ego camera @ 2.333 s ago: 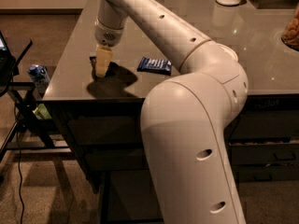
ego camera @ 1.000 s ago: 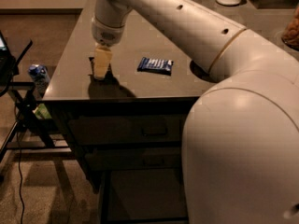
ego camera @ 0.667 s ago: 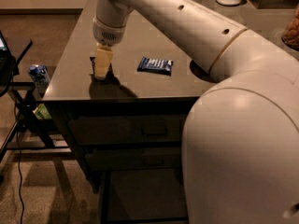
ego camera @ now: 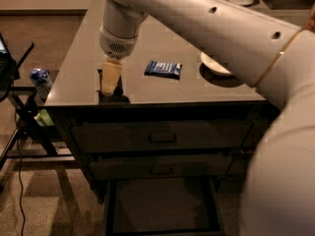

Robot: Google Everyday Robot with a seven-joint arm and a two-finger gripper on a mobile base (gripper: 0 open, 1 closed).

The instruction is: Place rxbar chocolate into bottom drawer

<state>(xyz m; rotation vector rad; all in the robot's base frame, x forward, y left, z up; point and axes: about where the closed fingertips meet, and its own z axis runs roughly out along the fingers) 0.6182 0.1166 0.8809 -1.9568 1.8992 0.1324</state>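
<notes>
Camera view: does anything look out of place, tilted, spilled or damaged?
Nothing looks spilled or damaged. The bottom drawer stands pulled out, while the upper drawers are shut. The tool is low at the front left corner of the counter, at the rxbar chocolate, close to the edge.

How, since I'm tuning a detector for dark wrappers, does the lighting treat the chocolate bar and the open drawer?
Camera view: dim, warm light; the rxbar chocolate merges with the shadow under the pincer at the front-left edge of the countertop. Camera view: the bottom drawer, pulled open, lies in deep shade; its floor shows only faintly.
</notes>
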